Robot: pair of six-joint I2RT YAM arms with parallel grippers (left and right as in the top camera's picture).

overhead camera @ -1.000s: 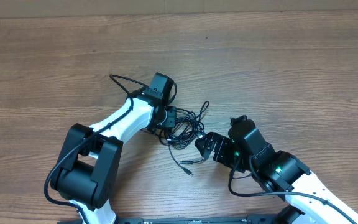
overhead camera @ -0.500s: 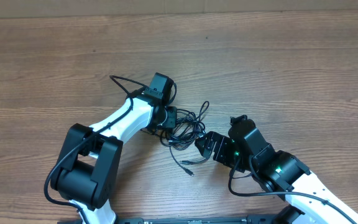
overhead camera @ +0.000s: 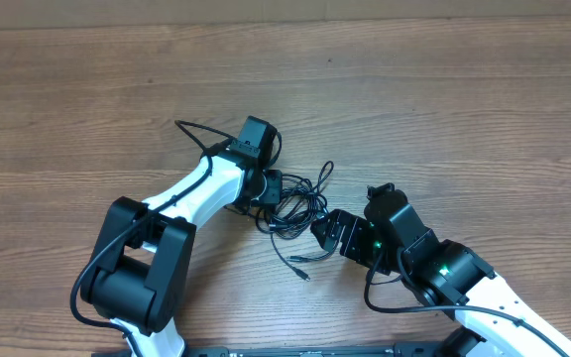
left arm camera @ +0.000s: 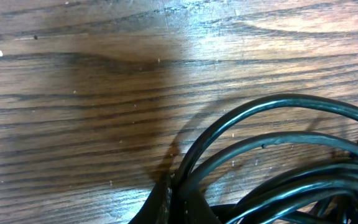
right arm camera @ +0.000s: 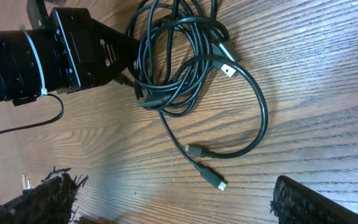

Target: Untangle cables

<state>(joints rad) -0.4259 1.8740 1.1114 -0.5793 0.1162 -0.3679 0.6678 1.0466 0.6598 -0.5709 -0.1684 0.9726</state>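
Observation:
The cables [overhead camera: 300, 203] lie as a tangled bundle of thin black loops between the two arms. Two plug ends [overhead camera: 301, 266] trail toward the front. My left gripper [overhead camera: 274, 188] is at the bundle's left edge; in the left wrist view its fingertips [left arm camera: 168, 200] are pinched shut on cable strands [left arm camera: 278, 143]. My right gripper [overhead camera: 323, 234] is just right of the bundle. In the right wrist view its jaws [right arm camera: 176, 196] are wide open and empty above the table, with the cables [right arm camera: 179, 68], a silvery-tipped plug [right arm camera: 217, 182] and the left gripper [right arm camera: 73, 53] ahead.
The wooden table [overhead camera: 444, 109] spreads out around the bundle. A thicker black wire [overhead camera: 191, 129] runs along the left arm. The right arm's body [overhead camera: 434, 263] lies at the front right.

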